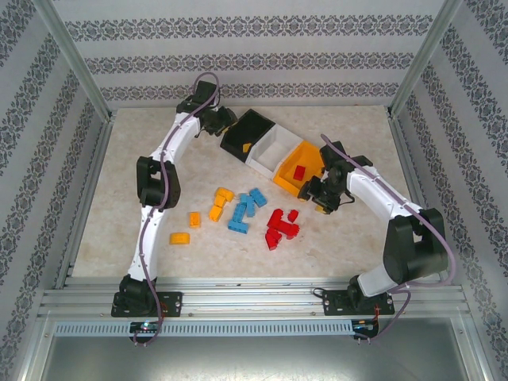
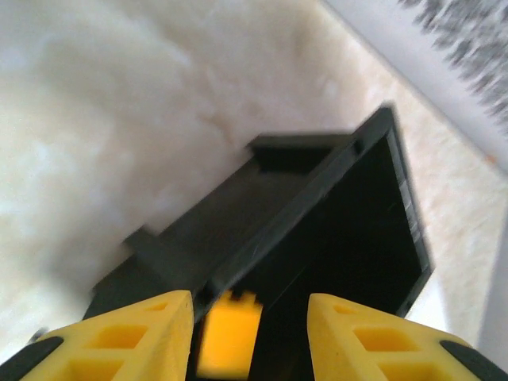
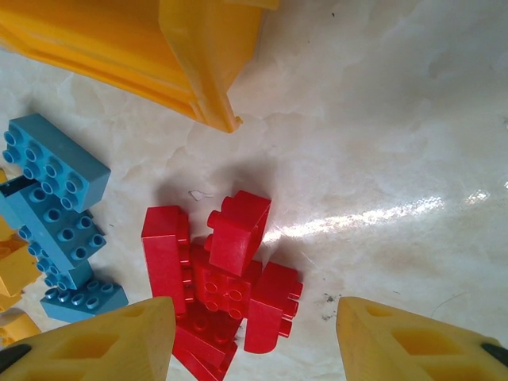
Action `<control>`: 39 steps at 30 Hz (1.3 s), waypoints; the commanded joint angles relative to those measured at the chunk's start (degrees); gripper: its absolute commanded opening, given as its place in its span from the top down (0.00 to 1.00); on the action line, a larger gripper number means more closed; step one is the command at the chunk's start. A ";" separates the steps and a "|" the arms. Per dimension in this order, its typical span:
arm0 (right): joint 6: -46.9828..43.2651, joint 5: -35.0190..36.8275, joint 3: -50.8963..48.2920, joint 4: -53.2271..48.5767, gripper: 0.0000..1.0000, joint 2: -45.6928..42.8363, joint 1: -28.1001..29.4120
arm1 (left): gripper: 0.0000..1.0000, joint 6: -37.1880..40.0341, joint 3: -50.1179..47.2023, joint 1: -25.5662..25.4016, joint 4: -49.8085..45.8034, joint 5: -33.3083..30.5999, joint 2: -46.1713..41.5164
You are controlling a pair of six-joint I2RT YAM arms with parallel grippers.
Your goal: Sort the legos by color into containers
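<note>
The containers stand in a diagonal row: black bin (image 1: 252, 125), white bin (image 1: 274, 147), orange bin (image 1: 305, 155). My left gripper (image 1: 225, 125) hovers at the black bin (image 2: 341, 214); its jaws (image 2: 248, 305) are apart and hold nothing. A yellow brick (image 1: 248, 147) shows in the black bin and a red brick (image 1: 299, 172) in the orange bin. My right gripper (image 1: 319, 198) hangs open (image 3: 254, 313) over the red pile (image 3: 230, 270), holding nothing.
Loose legos lie mid-table: yellow ones (image 1: 220, 202) on the left, blue ones (image 1: 246, 208) in the middle, red ones (image 1: 279, 228) on the right. Blue bricks (image 3: 55, 198) and the orange bin's corner (image 3: 198, 63) flank the red pile. Metal frame posts edge the table.
</note>
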 commanded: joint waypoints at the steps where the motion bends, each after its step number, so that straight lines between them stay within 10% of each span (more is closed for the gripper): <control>1: -0.91 1.02 2.32 -0.87 0.43 1.51 0.71 | 0.53 16.83 -1.02 -3.37 -18.99 -8.24 -8.54; 6: -1.61 0.52 3.89 -0.62 0.42 4.05 2.33 | 0.51 28.40 -23.11 -10.45 -22.58 -18.74 -22.66; 15: -1.35 0.27 4.39 0.72 0.42 7.17 5.72 | 0.51 23.59 -62.67 -13.22 -9.90 -11.64 -44.11; 39: -0.83 1.79 1.16 -0.14 0.38 3.98 5.52 | 0.50 25.47 -66.24 -14.30 -5.12 -10.09 -36.24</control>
